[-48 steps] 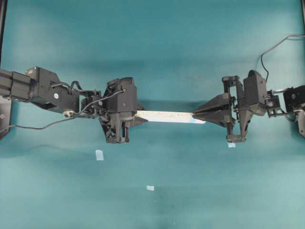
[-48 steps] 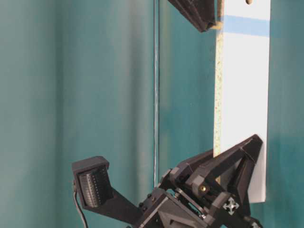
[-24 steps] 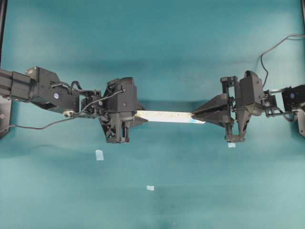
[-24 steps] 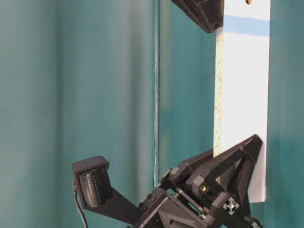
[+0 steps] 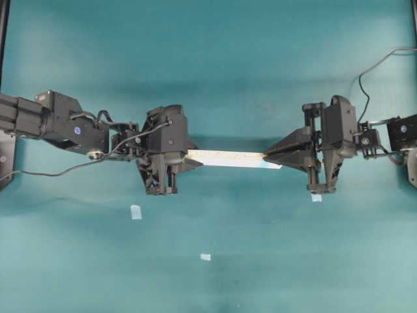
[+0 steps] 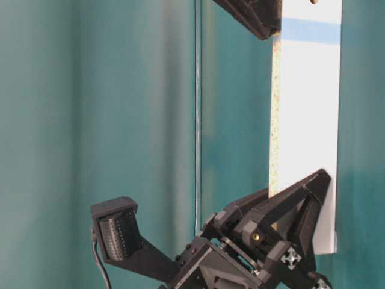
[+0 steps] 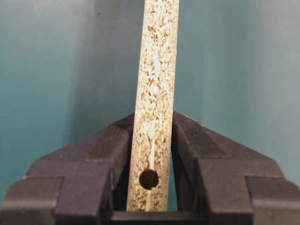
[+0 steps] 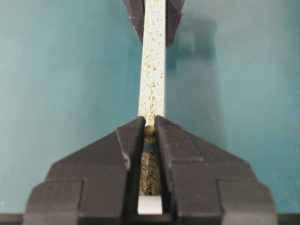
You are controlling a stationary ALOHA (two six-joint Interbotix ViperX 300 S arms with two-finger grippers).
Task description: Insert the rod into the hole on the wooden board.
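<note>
The wooden board (image 5: pixel 228 158) stands on the teal table, held on edge between both arms. My left gripper (image 5: pixel 189 160) is shut on its plain end, where a small dark hole (image 7: pixel 148 179) shows in the speckled edge between the jaws. My right gripper (image 5: pixel 266 158) reaches over the end with the light-blue patch (image 8: pixel 150 146). It is shut on the rod (image 8: pixel 150 130), whose round beige end shows between the fingertips, right against the board's edge. The hole at this end is hidden under the rod and fingers. The table-level view shows the board (image 6: pixel 307 120) with its blue band (image 6: pixel 313 30).
Three small pale-blue tape squares lie on the table (image 5: pixel 135 211), (image 5: pixel 205 257), (image 5: pixel 316 197). A black cable (image 5: pixel 378 59) loops behind the right arm. Dark frame posts stand at the left and right edges.
The right arm's wrist has shifted slightly and the board has edged a little with it. Both grips look the same.
</note>
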